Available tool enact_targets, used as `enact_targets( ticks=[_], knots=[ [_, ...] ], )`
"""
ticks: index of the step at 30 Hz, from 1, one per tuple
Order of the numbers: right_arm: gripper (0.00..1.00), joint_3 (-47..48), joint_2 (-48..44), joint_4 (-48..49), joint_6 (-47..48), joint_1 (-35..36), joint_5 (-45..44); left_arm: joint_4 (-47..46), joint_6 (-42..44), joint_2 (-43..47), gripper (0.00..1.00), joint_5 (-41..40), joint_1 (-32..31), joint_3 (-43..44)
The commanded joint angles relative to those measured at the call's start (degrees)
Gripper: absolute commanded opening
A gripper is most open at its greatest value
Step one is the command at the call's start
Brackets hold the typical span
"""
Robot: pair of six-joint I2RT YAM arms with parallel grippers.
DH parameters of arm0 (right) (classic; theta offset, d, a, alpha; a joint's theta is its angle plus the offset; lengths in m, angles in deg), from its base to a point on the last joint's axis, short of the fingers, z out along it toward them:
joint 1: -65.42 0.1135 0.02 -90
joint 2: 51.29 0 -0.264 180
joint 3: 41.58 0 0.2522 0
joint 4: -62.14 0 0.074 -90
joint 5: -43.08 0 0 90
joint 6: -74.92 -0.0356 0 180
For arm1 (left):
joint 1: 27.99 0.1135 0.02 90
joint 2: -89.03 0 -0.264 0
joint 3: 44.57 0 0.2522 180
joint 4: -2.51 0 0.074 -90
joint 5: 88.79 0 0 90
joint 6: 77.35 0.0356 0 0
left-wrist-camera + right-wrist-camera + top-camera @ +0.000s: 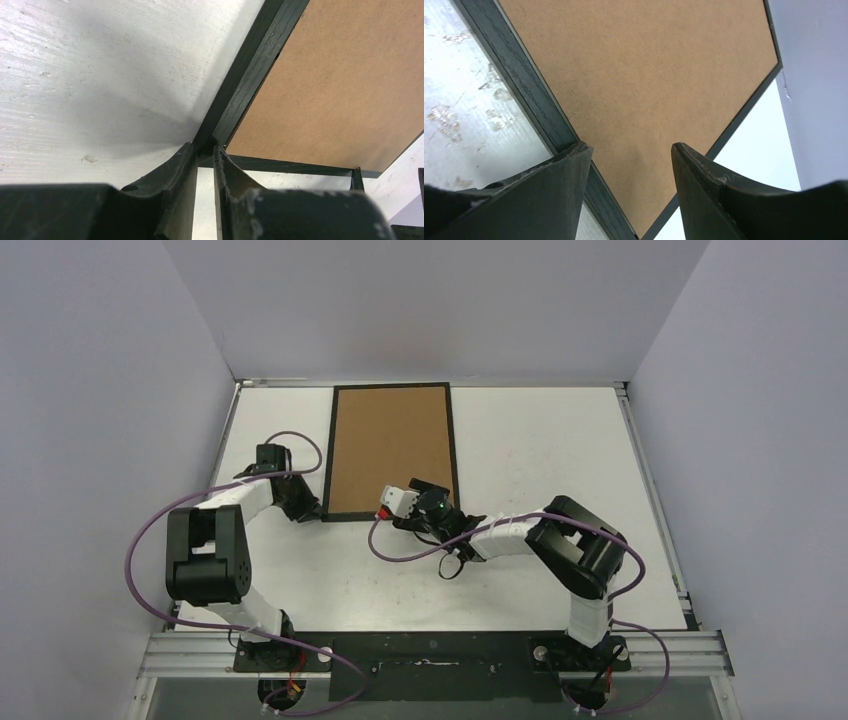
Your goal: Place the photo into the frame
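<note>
The thin black frame [453, 440] lies flat on the white table with a brown cardboard backing [390, 445] filling it. My left gripper [308, 508] sits at its near-left corner. In the left wrist view the fingers [227, 170] stand a narrow gap apart, and the left gripper [205, 147] is pinched on the frame [250, 65] at that corner. My right gripper [440, 498] hovers open over the near-right corner. Its jaws [631, 147] straddle the frame rail [524, 95] and the backing [644, 75], holding nothing. The photo is out of view.
The white table [550, 450] is enclosed by pale walls at the back and both sides. Purple cables loop from both arms [400, 550] across the near half of the table. A metal rail [440, 650] runs along the near edge.
</note>
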Motion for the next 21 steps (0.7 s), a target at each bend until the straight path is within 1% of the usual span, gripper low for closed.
enact_targets(
  ticks=[1, 5, 8, 12, 15, 18, 21],
  knots=[
    [0.61, -1.7, 3.2, 5.1, 2.6, -0.1, -5.1, 8.2, 3.3, -3.5, 0.15, -5.0, -0.4, -1.4],
    [0.61, -1.1, 4.8, 7.6, 3.8, 0.2, -4.5, 9.2, 4.8, -5.2, 0.15, -4.5, -0.5, -0.7],
    [0.61, -0.6, 4.9, 7.2, 5.5, 0.4, 0.0, 10.0, 5.9, -6.0, 0.15, -3.9, -0.5, -0.1],
    [0.62, 2.8, 4.3, -0.6, 5.0, 0.5, 8.4, 9.6, 6.2, -6.2, 0.15, -2.3, -0.5, 0.5],
    [0.62, 5.0, 4.8, -4.3, 4.1, 0.7, 13.3, 9.3, 6.2, -6.4, 0.15, -1.2, -0.5, 0.6],
    [0.62, 6.8, 5.7, -5.6, 3.5, 1.0, 15.5, 9.0, 6.2, -6.9, 0.15, -0.1, -0.5, 0.8],
    [0.62, 8.6, 8.0, -5.3, 5.0, 2.0, 14.6, 9.1, 6.0, -7.4, 0.15, 0.5, -0.6, 1.1]
  ],
)
